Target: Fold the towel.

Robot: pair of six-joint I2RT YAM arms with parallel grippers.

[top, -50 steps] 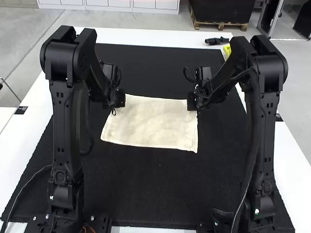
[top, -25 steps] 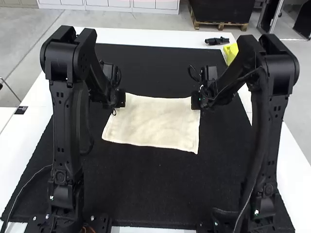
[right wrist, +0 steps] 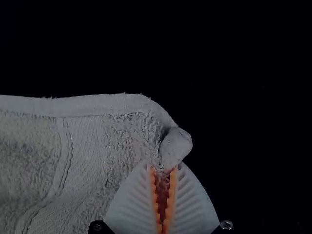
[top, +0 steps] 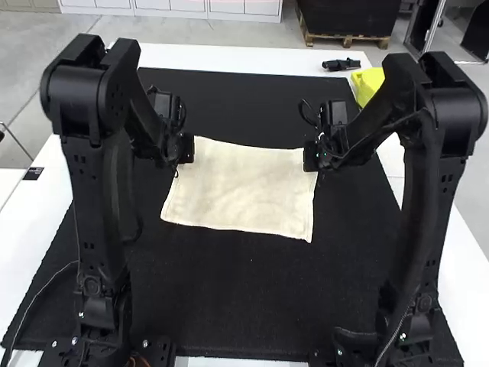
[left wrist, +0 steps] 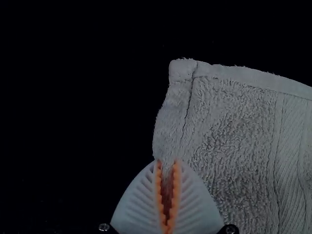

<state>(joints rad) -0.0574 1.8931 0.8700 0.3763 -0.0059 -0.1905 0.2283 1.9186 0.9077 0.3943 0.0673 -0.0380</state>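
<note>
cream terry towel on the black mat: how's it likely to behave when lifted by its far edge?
The cream rectangular terry towel will probably hang floppy: its edge curves and one corner curls over near the right gripper. Slipping looks fairly unlikely, given the looped pile between the ribbed fingers' orange pads. Likely light for its size, as it looks like a single thin layer.

White table (top: 229, 57), black mat (top: 229, 298) on top; grey floor (top: 38, 46); pale cabinets (top: 183, 4) beyond.
</note>
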